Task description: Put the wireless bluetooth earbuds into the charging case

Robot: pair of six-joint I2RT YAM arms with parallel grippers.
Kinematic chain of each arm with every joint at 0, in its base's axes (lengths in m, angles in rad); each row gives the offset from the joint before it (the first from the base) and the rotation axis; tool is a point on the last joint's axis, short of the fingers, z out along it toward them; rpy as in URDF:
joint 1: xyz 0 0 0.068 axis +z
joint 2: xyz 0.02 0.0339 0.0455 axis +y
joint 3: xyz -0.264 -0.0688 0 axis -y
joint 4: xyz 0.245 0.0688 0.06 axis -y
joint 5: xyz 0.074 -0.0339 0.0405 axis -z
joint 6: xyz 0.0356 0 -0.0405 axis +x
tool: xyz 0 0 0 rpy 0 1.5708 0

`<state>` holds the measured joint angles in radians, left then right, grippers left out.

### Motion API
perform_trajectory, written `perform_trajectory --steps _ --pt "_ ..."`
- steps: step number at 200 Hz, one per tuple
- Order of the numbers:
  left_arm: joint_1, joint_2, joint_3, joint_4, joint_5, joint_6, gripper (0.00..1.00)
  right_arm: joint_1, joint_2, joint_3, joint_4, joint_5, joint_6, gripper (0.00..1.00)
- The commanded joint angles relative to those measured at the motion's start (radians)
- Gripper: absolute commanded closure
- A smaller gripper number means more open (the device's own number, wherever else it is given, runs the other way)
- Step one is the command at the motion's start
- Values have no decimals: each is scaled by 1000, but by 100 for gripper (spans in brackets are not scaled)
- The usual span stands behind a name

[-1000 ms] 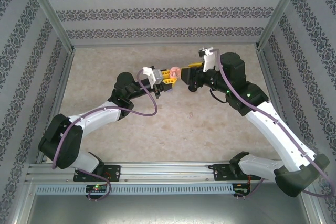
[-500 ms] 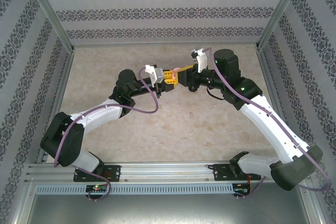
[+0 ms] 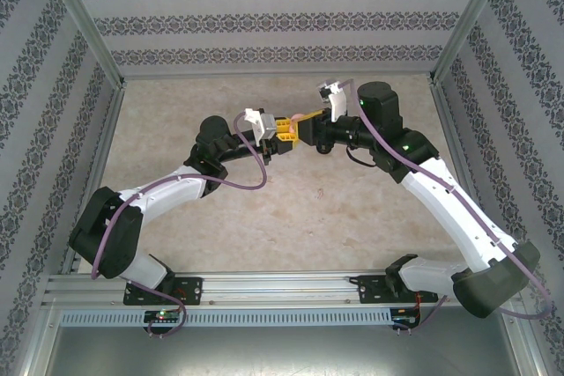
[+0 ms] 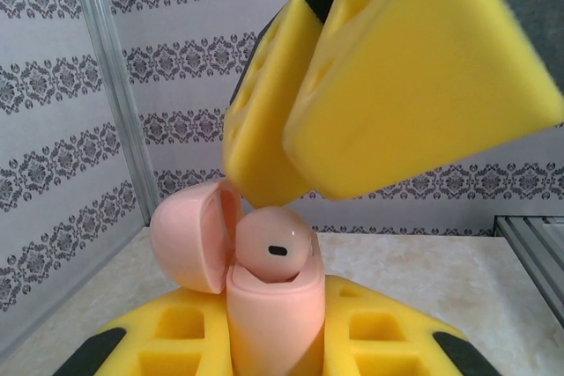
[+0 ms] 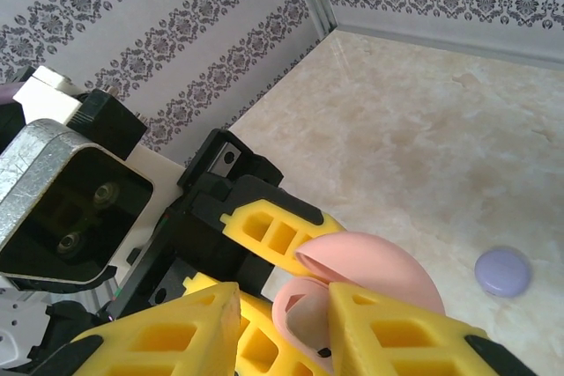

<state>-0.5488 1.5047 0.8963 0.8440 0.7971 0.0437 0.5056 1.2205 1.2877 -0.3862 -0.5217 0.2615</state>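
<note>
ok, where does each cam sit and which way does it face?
Top external: above, behind the bases, looking down on the table; both arms show, left gripper and right gripper meeting mid-table.
Left wrist: looks along its own jaws at the pink case they clamp, lid open, earbud inside; right jaws above.
Right wrist: looks down past its own jaws at that case, the left gripper, a purple case on the table.
Shared: both wrist views see the pink case, from opposite sides.

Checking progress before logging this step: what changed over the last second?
The right end effector swung left, closing in on the open pink case held by the left end effector. Over the last half second nothing visibly moved; the left arm barely shifted.
</note>
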Motion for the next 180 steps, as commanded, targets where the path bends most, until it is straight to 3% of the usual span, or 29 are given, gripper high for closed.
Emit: perform_trajectory --steps 1,99,180 --pt "1 -10 36 14 18 -11 100 -7 10 16 -15 6 -17 68" --pt "1 -14 39 11 2 -11 100 29 28 24 -42 84 -49 69" --pt "1 -18 35 6 -22 -13 100 94 40 34 -44 174 -76 82"
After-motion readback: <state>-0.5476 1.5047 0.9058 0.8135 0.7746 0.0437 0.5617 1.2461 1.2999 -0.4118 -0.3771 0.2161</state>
